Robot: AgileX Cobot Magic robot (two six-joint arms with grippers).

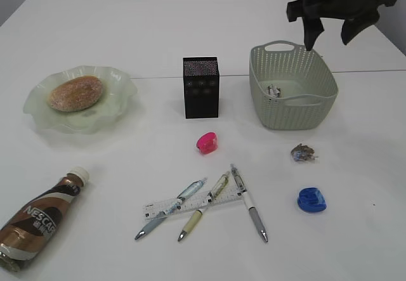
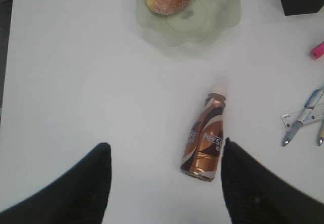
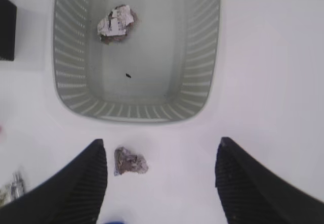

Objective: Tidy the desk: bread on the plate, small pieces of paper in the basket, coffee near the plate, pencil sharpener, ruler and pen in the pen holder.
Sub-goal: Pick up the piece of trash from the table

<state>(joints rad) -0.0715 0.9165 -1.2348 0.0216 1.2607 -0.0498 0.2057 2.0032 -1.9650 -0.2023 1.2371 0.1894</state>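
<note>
Desk [image 1: 95, 33]: white top, all items resting on it, both arms clear of it.

Plate [image 1: 120, 81]: pale green, wavy rim, left side; bread [image 1: 75, 92] lies on it, sugared, a little left of centre.

Basket [image 1: 320, 87]: grey-green, perforated walls, right of centre. One crumpled paper [image 3: 115, 23] lies inside on its floor, toward the corner on the pen holder's side. A small dark speck sits mid-floor.

Coffee [image 1: 35, 221]: brown bottle, white cap, lying on its side at the front left corner, well apart from the plate, cap pointing toward it.

Pen holder [image 1: 201, 86]: black box, upright, between plate and basket. Contents not visible.

Ruler [image 1: 190, 203]: clear, flat, front centre. Three pens lie fanned across or beside it: blue pen [image 1: 170, 208] and yellow pen [image 1: 204, 206] cross over it; grey pen [image 1: 248, 202] touches its right end.

Blue sharpener [image 1: 311, 200]: front right, alone. Pink sharpener [image 1: 207, 143]: just in front of the pen holder.

Second paper [image 1: 303, 153]: crumpled, on the desk just in front of the basket, outside it.

Right gripper [image 3: 161, 183]: raised above the basket's far right corner in the exterior view. Jaws wide apart, empty, touching nothing; the wrist view looks down on the basket and the loose paper between them.

Left gripper [image 2: 166, 181]: jaws wide apart, empty, hanging above the desk; the coffee's base end shows between the fingers [image 2: 88, 188], no contact.
</note>
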